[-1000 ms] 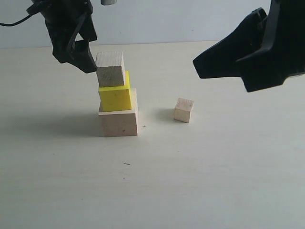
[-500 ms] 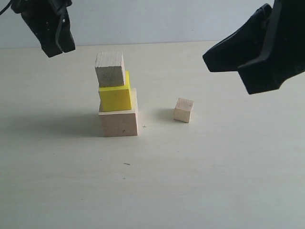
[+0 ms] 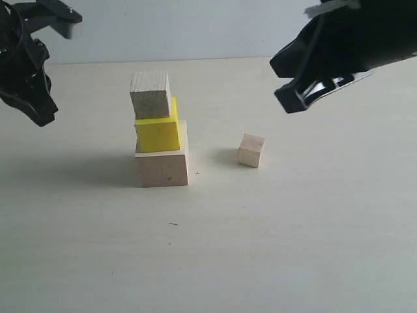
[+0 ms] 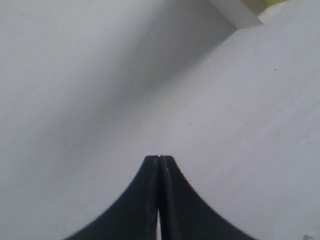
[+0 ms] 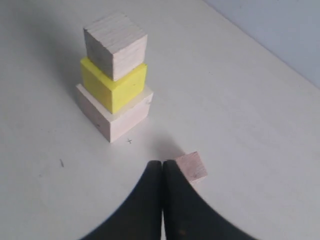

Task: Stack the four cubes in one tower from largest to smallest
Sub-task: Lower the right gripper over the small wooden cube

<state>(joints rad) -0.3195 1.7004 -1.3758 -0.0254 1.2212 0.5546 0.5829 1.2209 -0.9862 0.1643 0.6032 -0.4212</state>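
Observation:
Three cubes stand stacked left of centre: the large pale wood cube (image 3: 162, 163) at the bottom, the yellow cube (image 3: 157, 130) on it, the medium pale cube (image 3: 150, 94) on top. The same stack shows in the right wrist view: large cube (image 5: 117, 117), yellow cube (image 5: 112, 84), medium cube (image 5: 116, 44). The smallest pale cube (image 3: 251, 150) (image 5: 192, 166) lies alone on the table to the stack's right. My left gripper (image 3: 40, 114) (image 4: 159, 158) hangs shut and empty at the far left. My right gripper (image 3: 287, 88) (image 5: 162, 163) hovers shut above and right of the small cube.
A pale table (image 3: 260, 248) carries everything. A light blue wall (image 3: 195, 26) rises behind it. A small dark mark (image 3: 172, 224) lies in front of the stack.
My left gripper let go of the medium cube on the stack, drew away to the left, and shut. My right arm shifted and turned slightly.

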